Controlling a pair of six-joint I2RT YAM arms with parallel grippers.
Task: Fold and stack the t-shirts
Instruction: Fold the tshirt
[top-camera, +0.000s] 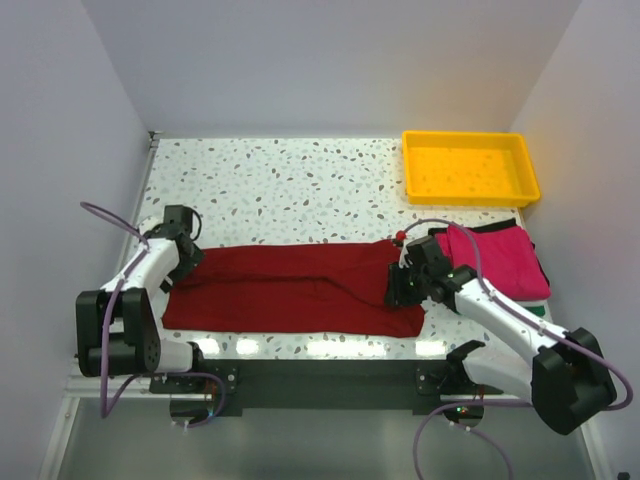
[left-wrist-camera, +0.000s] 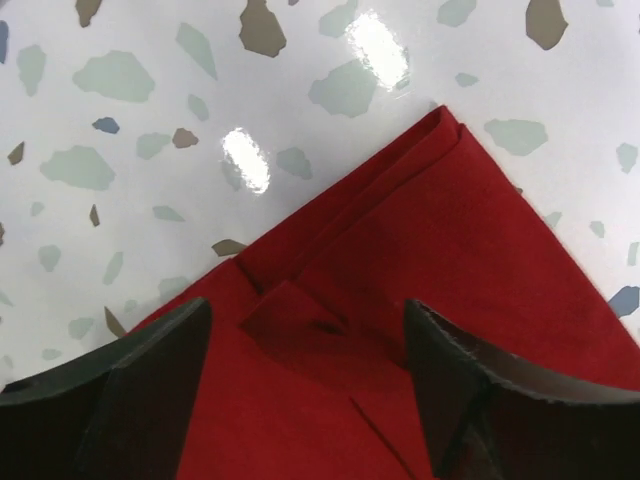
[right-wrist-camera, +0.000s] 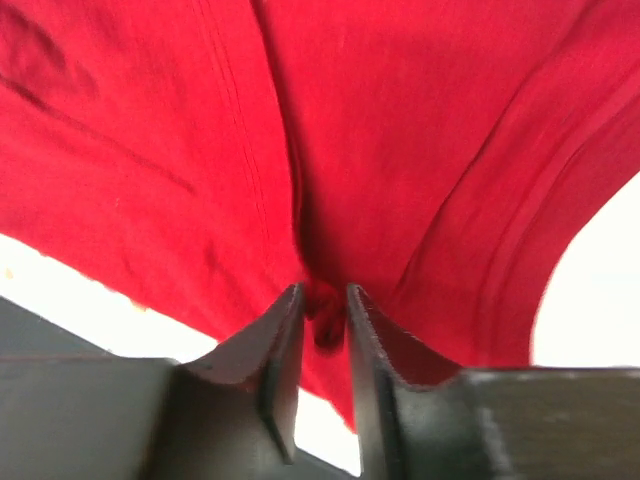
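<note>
Maroon t-shirt (top-camera: 290, 290): a long band, folded lengthwise, across the lower centre of the desk (top-camera: 280, 190). Right hand (right-wrist-camera: 322, 300) is opening at the cloth at the band's right end. Left hand (left-wrist-camera: 308, 330) is released, jaws spread over the left-end corner. Likely best: left pinches all layers at that corner, then both ends lift level so the cross-fold lands square. Folded pink shirt (top-camera: 500, 260) lies at right.

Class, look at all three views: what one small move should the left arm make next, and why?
Probably close the left pincer on the folded corner of the maroon t-shirt. Its jaws stand open either side of that corner, while the right pincer is partly open and opening at the cloth at the other end.
</note>
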